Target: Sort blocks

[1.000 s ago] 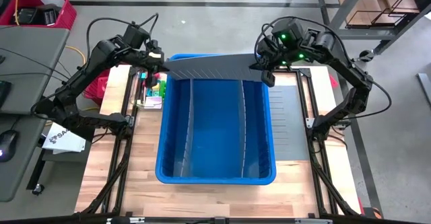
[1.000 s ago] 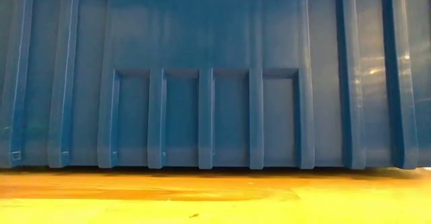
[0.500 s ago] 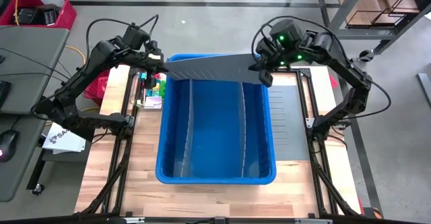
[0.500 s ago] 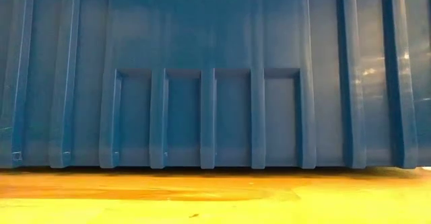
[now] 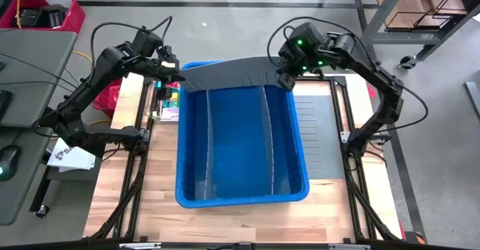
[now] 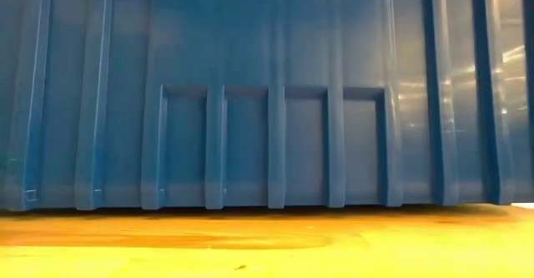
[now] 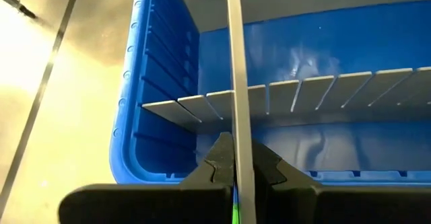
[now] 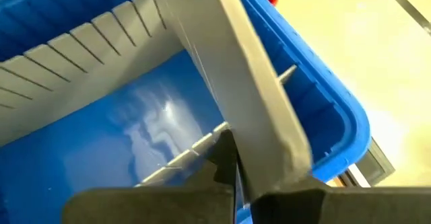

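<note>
- Blocks [image 5: 171, 98]: a small coloured cluster on the table just left of the blue bin [image 5: 241, 194], none in it.
- Step in hand, as judged: fitting a grey divider panel [image 5: 229, 74], held across the bin's far end.
- Left gripper [image 5: 174, 72] and right gripper [image 5: 286, 77]: fingers clamped on opposite panel ends.
- Next move calls for level lowering into wall slots, crossing the 2 seated dividers [image 5: 208, 137].

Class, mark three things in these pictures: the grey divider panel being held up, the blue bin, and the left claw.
Grey divider panel [image 5: 225, 73], high view: middle of its face.
Blue bin [image 5: 241, 200], high view: near rim.
Left claw [image 7: 235, 173], left wrist view: between fingertips clamping the panel.
</note>
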`<state>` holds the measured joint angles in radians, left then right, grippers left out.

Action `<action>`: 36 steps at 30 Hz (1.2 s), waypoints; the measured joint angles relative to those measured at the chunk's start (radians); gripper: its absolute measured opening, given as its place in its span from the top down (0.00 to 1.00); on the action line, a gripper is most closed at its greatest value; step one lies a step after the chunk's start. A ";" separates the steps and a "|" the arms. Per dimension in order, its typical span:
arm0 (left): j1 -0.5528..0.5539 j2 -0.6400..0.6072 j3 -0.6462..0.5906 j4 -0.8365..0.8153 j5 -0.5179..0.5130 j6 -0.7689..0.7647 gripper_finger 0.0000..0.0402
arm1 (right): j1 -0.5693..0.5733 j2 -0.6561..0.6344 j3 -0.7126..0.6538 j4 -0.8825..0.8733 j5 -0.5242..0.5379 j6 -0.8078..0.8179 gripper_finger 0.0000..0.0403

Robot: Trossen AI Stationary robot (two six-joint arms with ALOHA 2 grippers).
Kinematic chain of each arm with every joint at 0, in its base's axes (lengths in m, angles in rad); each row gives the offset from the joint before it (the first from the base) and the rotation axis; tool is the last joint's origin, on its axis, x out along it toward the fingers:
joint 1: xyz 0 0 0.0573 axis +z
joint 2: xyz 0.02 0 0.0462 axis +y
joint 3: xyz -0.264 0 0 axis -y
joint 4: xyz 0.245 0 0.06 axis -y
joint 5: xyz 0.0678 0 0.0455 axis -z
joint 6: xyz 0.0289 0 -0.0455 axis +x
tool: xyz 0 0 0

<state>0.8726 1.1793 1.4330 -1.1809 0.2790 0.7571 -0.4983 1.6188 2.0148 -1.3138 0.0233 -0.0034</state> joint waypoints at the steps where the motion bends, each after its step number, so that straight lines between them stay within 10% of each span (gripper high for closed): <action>1: 0.000 0.000 0.000 -0.002 0.000 -0.001 1.00 | 0.000 0.007 0.000 -0.001 0.011 0.001 1.00; 23: 0.000 -0.001 -0.002 -0.039 0.008 -0.050 1.00 | -0.036 0.150 0.003 0.067 0.119 -0.104 1.00; 36: 0.000 -0.001 -0.003 -0.049 0.016 -0.037 1.00 | -0.046 0.155 0.000 0.050 -0.078 -0.188 1.00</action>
<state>0.8722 1.1782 1.4303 -1.2303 0.2954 0.7198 -0.5438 1.7741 2.0148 -1.2639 -0.0545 -0.1917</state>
